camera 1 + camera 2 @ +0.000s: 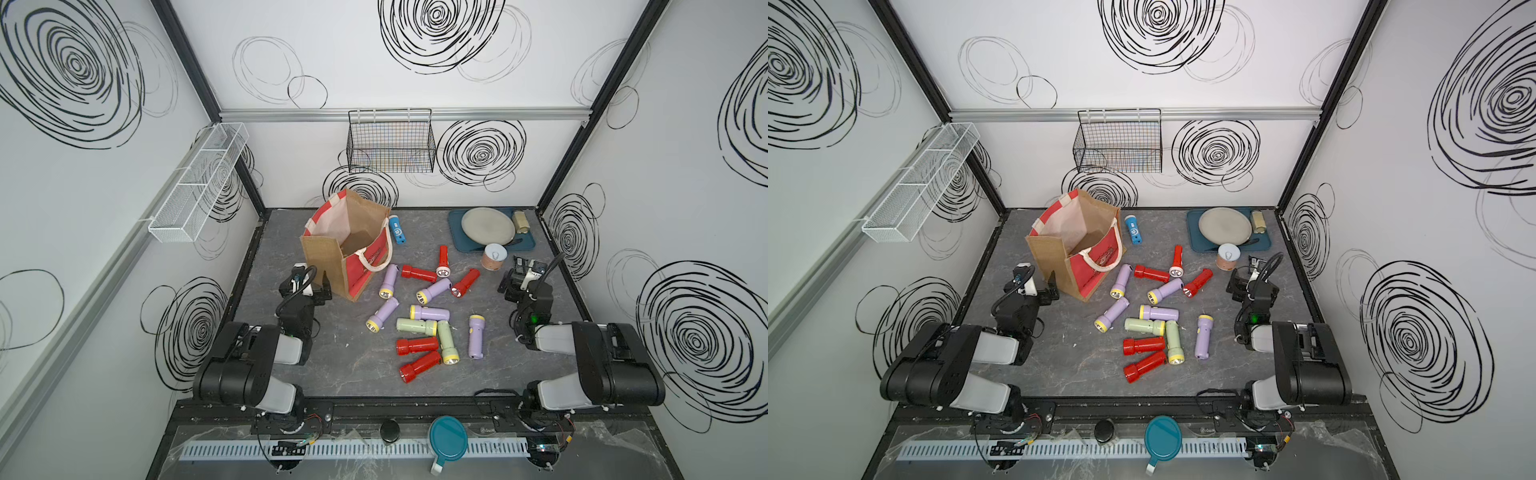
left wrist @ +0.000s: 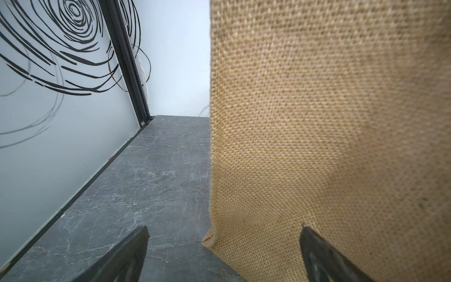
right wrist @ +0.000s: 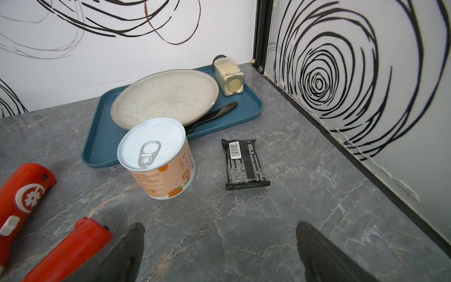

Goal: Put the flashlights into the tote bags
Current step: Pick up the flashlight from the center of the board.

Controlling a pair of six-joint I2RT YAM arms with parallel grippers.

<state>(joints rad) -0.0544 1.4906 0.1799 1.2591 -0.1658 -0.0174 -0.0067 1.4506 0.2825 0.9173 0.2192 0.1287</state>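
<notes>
The tote bag (image 2: 317,122), its top cut off in the left wrist view, stands just ahead of the low left gripper (image 2: 224,227), jaws spread and empty; the right gripper (image 3: 220,223), equally spread and empty, has the flashlights (image 1: 432,312) lying to its left.

The boxy brown jute tote bag (image 1: 347,245) stands on the grey marbled table (image 1: 332,374). The blue plastic flashlight (image 1: 397,230) lies just right of the bag, by its back corner. The red, lilac and pale green plastic flashlights (image 1: 430,312) lie scattered to the right of the bag and in front of it. Far right of the bag sits the dark teal plastic tray (image 1: 456,232), bearing a round pale ceramic plate (image 1: 487,226). A tan can with a white lid (image 1: 494,256) stands just in front of the tray. The left gripper (image 2: 223,228) sits at the bag's front left corner.
</notes>
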